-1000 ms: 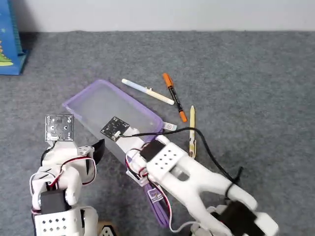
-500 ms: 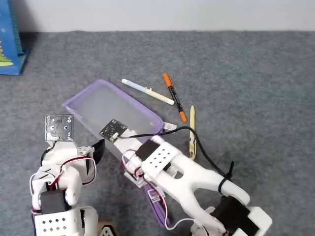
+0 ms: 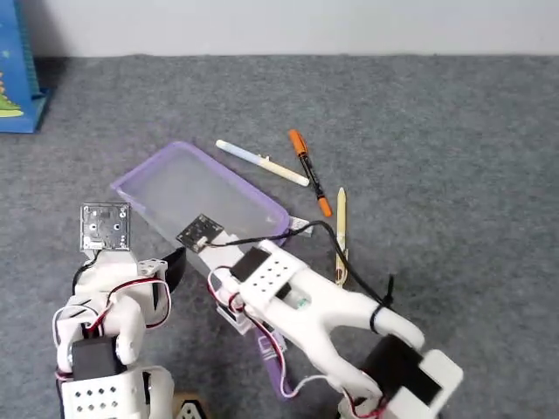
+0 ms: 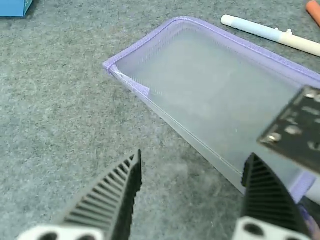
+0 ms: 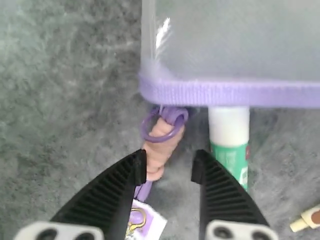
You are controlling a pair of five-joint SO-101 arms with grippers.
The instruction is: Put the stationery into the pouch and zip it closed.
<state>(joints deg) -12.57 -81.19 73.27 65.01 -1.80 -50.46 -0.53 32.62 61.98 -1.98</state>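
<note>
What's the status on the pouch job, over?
Left end effector open by pouch. Right end effector open over zip pull. Pen, marker, pencil outside, on carpet. Glue stick beside the pull.

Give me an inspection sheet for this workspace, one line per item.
Surface: grey carpet, lying flat.
Job's things: translucent pouch with purple trim lies flat; blue-and-cream pen, orange marker and yellow pencil lie outside it; glue stick lies at its purple edge, also outside.
Clutter: nothing seen.
Grippers: left gripper open, above the carpet beside the pouch's long side; right gripper open, its fingers either side of the zip pull.
Cables: black cable runs along the right arm.
Surroundings: white wall; blue box at the carpet's far edge.
</note>
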